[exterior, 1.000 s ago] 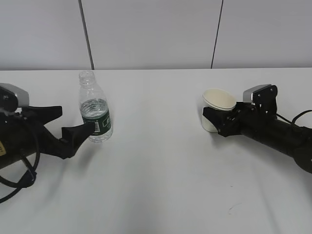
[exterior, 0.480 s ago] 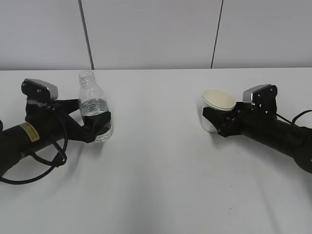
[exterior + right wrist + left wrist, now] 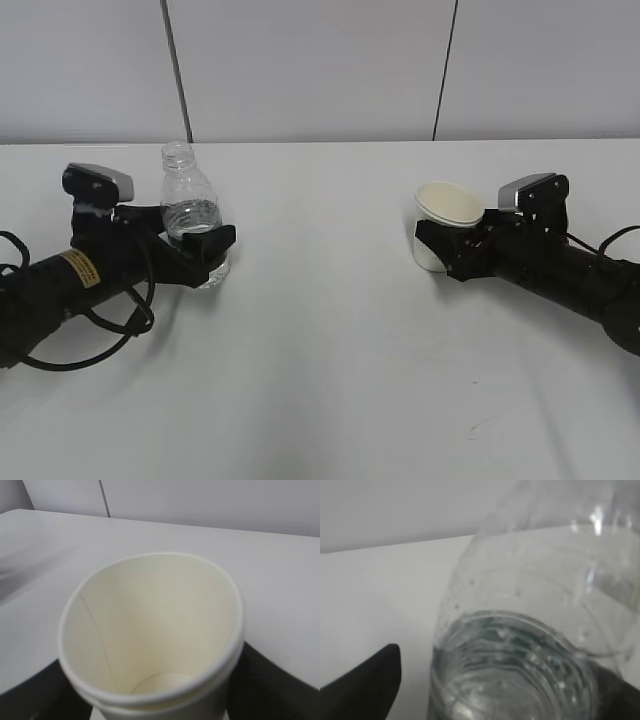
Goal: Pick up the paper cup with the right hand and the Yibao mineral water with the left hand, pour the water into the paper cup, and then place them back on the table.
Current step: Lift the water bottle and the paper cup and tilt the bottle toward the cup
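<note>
Left hand (image 3: 195, 250) low around bottle (image 3: 193, 212), right hand (image 3: 440, 250) at cup (image 3: 446, 232)

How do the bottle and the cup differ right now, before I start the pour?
The bottle is clear plastic with a dark label and some water in it; the cup is opaque cream paper and empty. The bottle is taller with a narrow open neck; the cup is short and wide-mouthed. The bottle stands upright; so does the cup. Both are on the table, each between a gripper's fingers.
</note>
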You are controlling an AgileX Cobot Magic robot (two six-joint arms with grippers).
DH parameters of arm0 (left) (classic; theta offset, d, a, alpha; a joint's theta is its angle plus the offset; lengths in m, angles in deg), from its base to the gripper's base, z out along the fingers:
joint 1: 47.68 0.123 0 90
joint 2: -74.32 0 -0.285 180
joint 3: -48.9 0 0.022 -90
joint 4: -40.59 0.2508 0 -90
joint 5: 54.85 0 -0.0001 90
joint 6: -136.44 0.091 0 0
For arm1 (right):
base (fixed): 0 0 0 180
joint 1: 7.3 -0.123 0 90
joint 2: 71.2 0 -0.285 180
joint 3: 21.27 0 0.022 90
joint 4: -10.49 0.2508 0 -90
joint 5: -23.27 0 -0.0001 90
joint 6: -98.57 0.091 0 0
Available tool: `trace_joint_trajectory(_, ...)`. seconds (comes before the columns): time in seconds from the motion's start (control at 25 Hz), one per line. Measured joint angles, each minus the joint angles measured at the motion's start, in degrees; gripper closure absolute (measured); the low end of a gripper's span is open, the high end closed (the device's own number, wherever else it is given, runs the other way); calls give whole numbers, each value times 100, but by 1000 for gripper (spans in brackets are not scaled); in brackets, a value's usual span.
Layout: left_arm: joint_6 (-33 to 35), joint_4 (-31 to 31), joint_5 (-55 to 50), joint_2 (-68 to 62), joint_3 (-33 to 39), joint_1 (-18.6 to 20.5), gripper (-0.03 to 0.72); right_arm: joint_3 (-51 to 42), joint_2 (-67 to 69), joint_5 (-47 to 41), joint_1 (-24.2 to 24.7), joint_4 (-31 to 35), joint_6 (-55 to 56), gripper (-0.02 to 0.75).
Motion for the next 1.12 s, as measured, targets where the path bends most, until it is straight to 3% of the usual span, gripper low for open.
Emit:
trace_joint_trajectory(0.28,-15,-68,-15,-26,0,-125,112,0,0,0,0,-13,0,205)
trace_joint_trajectory(0.64,-15,-116,-11,-26,0,-125,307,0,0,0,0,-98,29,205)
trace_joint_trajectory(1.12,-15,448,-168,105,0,-125,316,79,0,77,0,-1275,537,205)
